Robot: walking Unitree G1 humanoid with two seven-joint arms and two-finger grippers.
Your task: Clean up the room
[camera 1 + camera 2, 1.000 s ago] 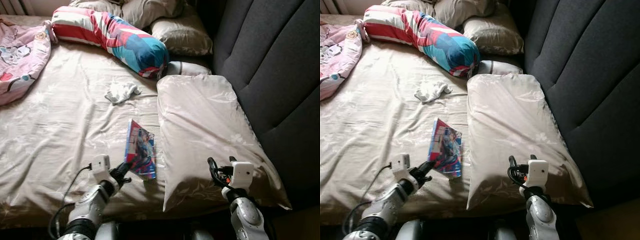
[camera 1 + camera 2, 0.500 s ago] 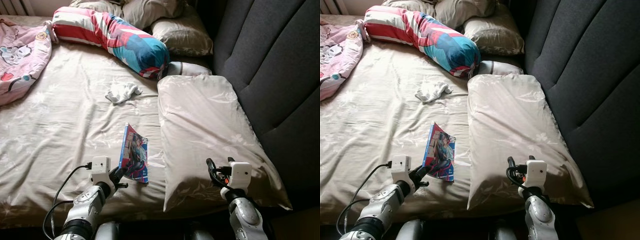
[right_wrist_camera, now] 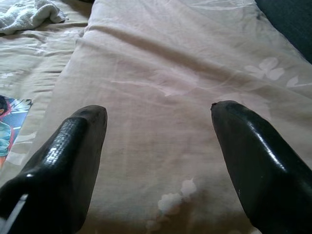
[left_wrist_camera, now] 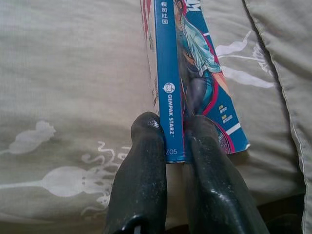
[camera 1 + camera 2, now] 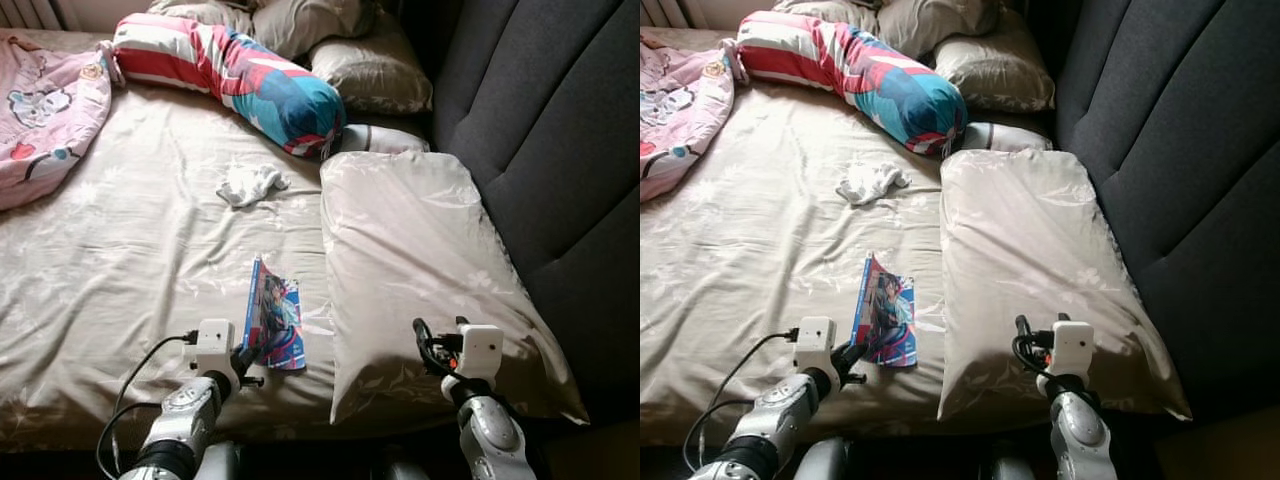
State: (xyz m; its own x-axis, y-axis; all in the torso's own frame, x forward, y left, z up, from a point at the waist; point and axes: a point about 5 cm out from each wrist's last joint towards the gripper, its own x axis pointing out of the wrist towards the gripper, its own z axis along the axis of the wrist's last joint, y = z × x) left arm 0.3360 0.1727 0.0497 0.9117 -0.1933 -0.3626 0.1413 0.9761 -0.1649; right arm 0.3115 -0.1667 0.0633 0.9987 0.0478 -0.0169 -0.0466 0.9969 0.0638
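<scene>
A comic book (image 5: 275, 322) with a blue spine lies near the bed's front edge, its spine side raised off the beige sheet (image 5: 130, 250). My left gripper (image 4: 176, 127) is shut on the book (image 4: 181, 73) at the spine's near end. A small white cloth (image 5: 249, 184) lies crumpled in the middle of the bed. My right gripper (image 3: 158, 114) stands open low over the near end of a long beige pillow (image 5: 420, 260), with nothing between its fingers.
A striped red, white and blue bolster (image 5: 240, 75) and beige pillows (image 5: 372, 70) lie at the head of the bed. A pink blanket (image 5: 45, 120) is bunched at the far left. A dark padded headboard (image 5: 540, 130) runs along the right side.
The left gripper has pulled the book back toward the bed's front edge and lowered it flatter toward the sheet, its spine side still raised. The camera has shifted slightly. The right gripper stays over the pillow.
</scene>
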